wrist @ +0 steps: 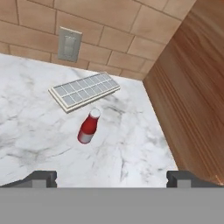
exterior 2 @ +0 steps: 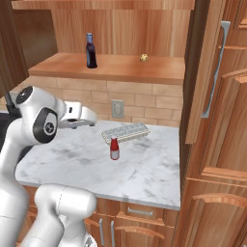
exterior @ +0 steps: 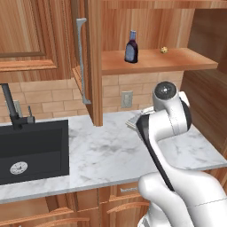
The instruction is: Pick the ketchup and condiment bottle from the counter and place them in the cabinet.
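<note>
The slim red ketchup bottle (exterior 2: 114, 148) with a white cap and a pale label band is seen standing upright on the white-grey marbled stone counter (exterior 2: 144, 171), just in front of a flat white gridded tray (exterior 2: 126, 131) that lies near the tan brick backsplash (exterior 2: 140, 103). In the hand view the same ketchup bottle (wrist: 88, 126) is shown on the marble below the tray (wrist: 84, 91), with a grey wall outlet plate (wrist: 69, 44) set in the brick behind them and a reddish-brown wooden side panel (wrist: 192, 100) bounding the counter (wrist: 39, 135) on one side. The squat dark brown-purple condiment bottle (exterior: 131, 47) with a narrow neck and a blue-white cap is found upright on the plank shelf of the reddish-brown wooden wall cabinet (exterior: 177, 62), whose door (exterior: 91, 62) with a long grey handle (exterior: 81, 60) is swung open; a small round yellowish object (exterior: 164, 50) sits further along the same shelf. A black sink (exterior: 33, 148) with a dark tap (exterior: 13, 111) is set into the counter well apart from the ketchup. The two-finger gripper (wrist: 112, 178) of the white arm is held above the counter with its dark fingertips (wrist: 41, 178) spread wide apart and nothing between them, the ketchup lying ahead of them and untouched.
</note>
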Controlling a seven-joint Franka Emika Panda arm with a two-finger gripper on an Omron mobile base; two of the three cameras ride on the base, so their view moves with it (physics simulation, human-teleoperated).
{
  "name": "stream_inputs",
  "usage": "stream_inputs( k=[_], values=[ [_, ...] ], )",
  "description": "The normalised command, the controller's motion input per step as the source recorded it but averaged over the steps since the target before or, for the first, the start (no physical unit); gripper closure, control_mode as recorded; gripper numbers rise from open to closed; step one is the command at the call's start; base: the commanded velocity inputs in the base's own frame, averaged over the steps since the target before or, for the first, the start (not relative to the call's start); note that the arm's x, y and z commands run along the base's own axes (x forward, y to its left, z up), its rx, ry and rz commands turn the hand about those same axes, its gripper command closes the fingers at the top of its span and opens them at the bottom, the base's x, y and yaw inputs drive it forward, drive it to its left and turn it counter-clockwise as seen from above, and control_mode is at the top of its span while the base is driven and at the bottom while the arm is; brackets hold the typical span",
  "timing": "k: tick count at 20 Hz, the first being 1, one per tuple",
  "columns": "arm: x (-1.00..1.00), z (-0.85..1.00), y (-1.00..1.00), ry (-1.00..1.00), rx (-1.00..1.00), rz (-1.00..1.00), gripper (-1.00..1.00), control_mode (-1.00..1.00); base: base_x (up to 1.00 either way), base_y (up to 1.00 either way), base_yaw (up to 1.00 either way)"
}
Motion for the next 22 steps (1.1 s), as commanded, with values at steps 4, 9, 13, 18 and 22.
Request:
stream_inputs(
  k=[4, 9, 13, 18, 22],
  values=[
    [0.00, -0.35, -0.15, 0.00, 0.00, 0.00, -1.00, -1.00, 0.00, 0.00, 0.00],
    [0.00, -0.34, -0.10, -0.01, 0.05, 0.00, -1.00, -1.00, 0.00, 0.00, 0.00],
    [0.03, -0.44, -0.13, 0.00, 0.10, 0.00, -1.00, -1.00, 0.00, 0.00, 0.00],
    [0.07, -0.29, -0.18, 0.00, 0.11, 0.00, -1.00, -1.00, 0.00, 0.00, 0.00],
    [0.20, -0.30, -0.19, 0.00, 0.11, 0.00, -1.00, -1.00, 0.00, 0.00, 0.00]
  ],
)
